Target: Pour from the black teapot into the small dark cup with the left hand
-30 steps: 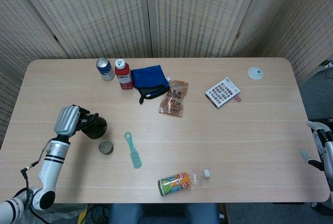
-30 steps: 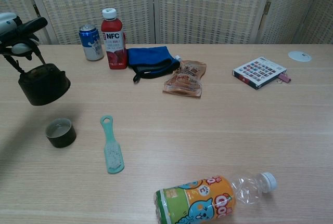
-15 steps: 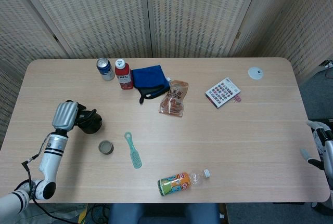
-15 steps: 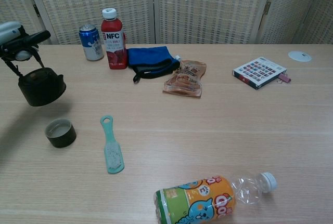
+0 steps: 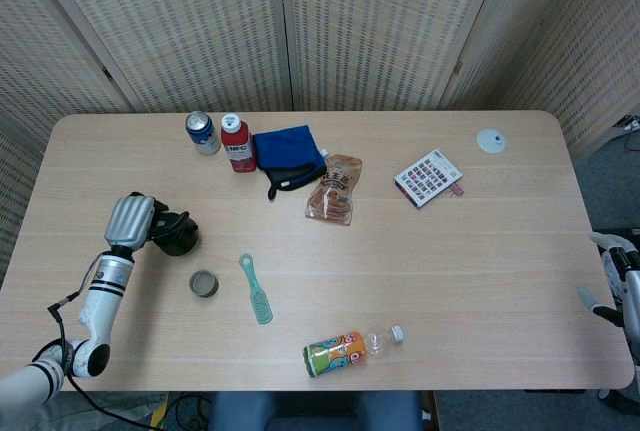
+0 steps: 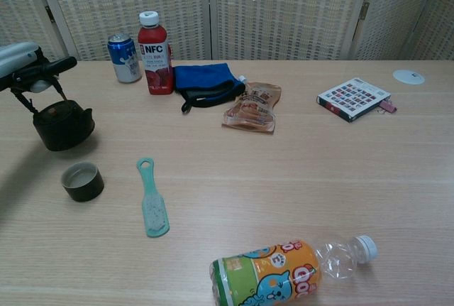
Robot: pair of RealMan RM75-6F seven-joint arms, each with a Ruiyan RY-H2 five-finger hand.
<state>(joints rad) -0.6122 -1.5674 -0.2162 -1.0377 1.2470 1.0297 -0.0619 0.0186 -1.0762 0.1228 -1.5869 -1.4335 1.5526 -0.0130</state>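
Note:
The black teapot [image 6: 64, 125] stands upright at the table's left side, low over or on the wood; I cannot tell which. My left hand [image 6: 25, 73] holds its wire handle from above, and the same hand [image 5: 133, 221] shows beside the teapot [image 5: 178, 234] in the head view. The small dark cup [image 6: 82, 181] sits just in front of the teapot, with a pale sheen inside, apart from the pot. In the head view the cup [image 5: 204, 283] lies to the right of my forearm. My right hand [image 5: 612, 281] hangs off the table's right edge, holding nothing.
A teal brush [image 6: 151, 199] lies right of the cup. A toppled orange bottle [image 6: 284, 272] is near the front edge. At the back stand a blue can [image 6: 124, 58], a red NFC bottle [image 6: 154, 54], a blue pouch [image 6: 206, 81] and a snack bag [image 6: 254, 107]. A card box [image 6: 353, 98] lies at the right.
The teapot has swung from tilted over the cup back to upright. My left hand carried it down and toward the back left, away from the cup.

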